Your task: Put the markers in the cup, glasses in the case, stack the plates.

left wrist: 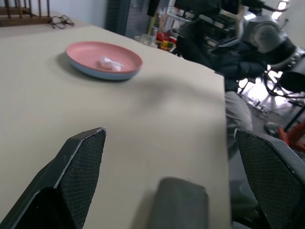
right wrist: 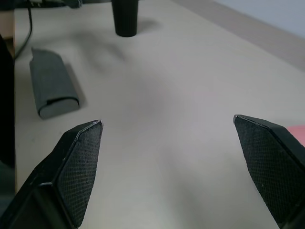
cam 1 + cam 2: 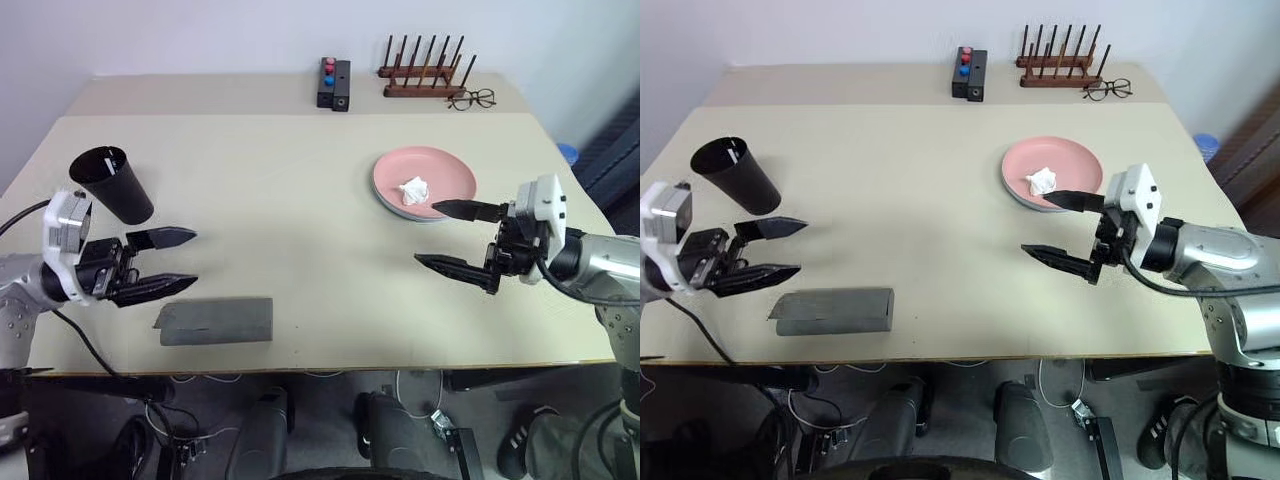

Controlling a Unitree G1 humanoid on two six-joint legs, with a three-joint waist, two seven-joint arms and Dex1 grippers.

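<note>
Both grippers, left [image 3: 160, 262] and right [image 3: 455, 238], hang empty with fingers apart. Pink plate [image 3: 425, 178] sits stacked on the blue one right of centre; case [image 3: 217, 321] lies closed lower left, cup [image 3: 112, 182] above it.

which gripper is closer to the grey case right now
Left. The left gripper hangs open just above the grey case's near-left end. The right gripper is open across the table, beside the pink plate.
</note>
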